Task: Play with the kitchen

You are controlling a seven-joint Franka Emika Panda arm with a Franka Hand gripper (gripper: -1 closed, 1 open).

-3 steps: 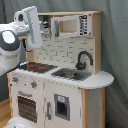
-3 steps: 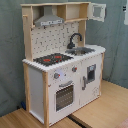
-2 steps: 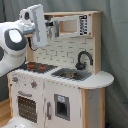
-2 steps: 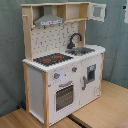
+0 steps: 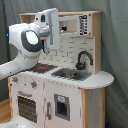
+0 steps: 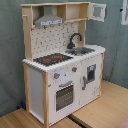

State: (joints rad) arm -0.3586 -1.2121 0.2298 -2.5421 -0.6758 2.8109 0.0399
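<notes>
The kitchen (image 5: 75,85) is a tall white and light-wood toy. In the first exterior view it shows a black faucet (image 5: 83,59), a sink (image 5: 70,74), a red-ringed hob (image 5: 45,67) and a windowed oven door (image 5: 27,107). My white arm reaches in from the first exterior view's left. My gripper (image 5: 51,42) hangs in front of the kitchen's upper left, above the hob and apart from it. The second exterior view shows the kitchen (image 6: 45,85) whole, with its grey hood (image 6: 50,20) and pegboard back (image 6: 54,38); the edge of my gripper shows at its top right.
A small cupboard with a windowed door (image 6: 97,11) sits at the kitchen's top right. A rounded counter end (image 5: 102,79) juts out beside the sink. Grey curtains (image 6: 10,55) hang behind. The kitchen stands on a wooden floor (image 6: 100,112).
In the first exterior view my arm has swung right and closer, so the gripper now stands in front of the kitchen's upper left. The kitchen itself has not moved.
</notes>
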